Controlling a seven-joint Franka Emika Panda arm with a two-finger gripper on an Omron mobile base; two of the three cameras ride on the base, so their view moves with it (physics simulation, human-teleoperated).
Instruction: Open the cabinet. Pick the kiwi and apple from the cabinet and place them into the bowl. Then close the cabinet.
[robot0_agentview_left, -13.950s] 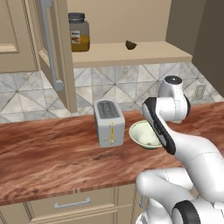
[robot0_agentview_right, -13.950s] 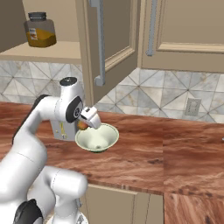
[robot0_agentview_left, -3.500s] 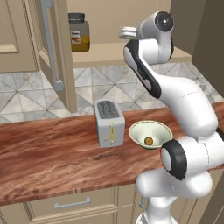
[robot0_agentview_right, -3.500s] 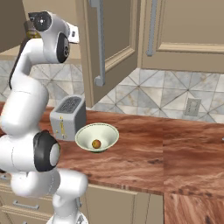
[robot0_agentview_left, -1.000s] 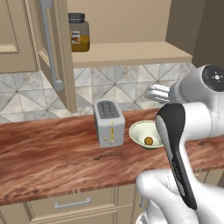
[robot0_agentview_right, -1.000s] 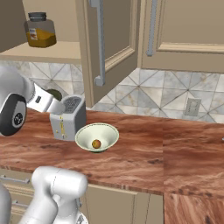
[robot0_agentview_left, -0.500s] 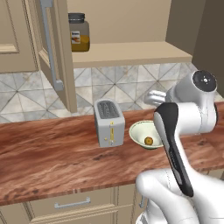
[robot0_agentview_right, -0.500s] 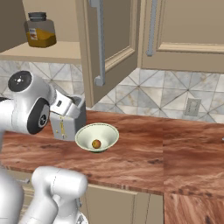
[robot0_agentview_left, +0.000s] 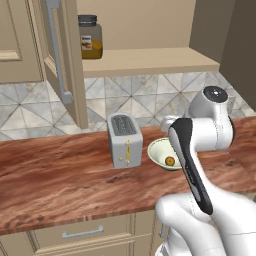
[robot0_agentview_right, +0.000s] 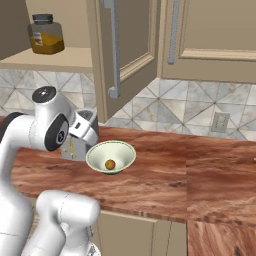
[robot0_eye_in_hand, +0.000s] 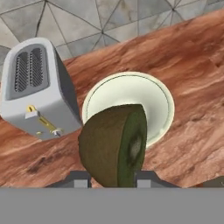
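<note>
Hand view: tool (robot0_eye_in_hand: 113, 177) clenched on fuzzy olive-brown kiwi (robot0_eye_in_hand: 113, 145), above smooth cream bowl (robot0_eye_in_hand: 162, 98) beside boxy silver toaster (robot0_eye_in_hand: 37, 92) on wood-grain bench (robot0_eye_in_hand: 192, 65); arm lower than moments earlier; round apple (robot0_agentview_right: 109, 164) in bowl.

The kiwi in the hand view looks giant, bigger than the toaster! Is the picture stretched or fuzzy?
Hand view: the kiwi sits right at the camera, held in the end effector, so it looms large; it and the toaster look sharp. Left base view: toaster clearly outsizes the fruit in the bowl.
</note>
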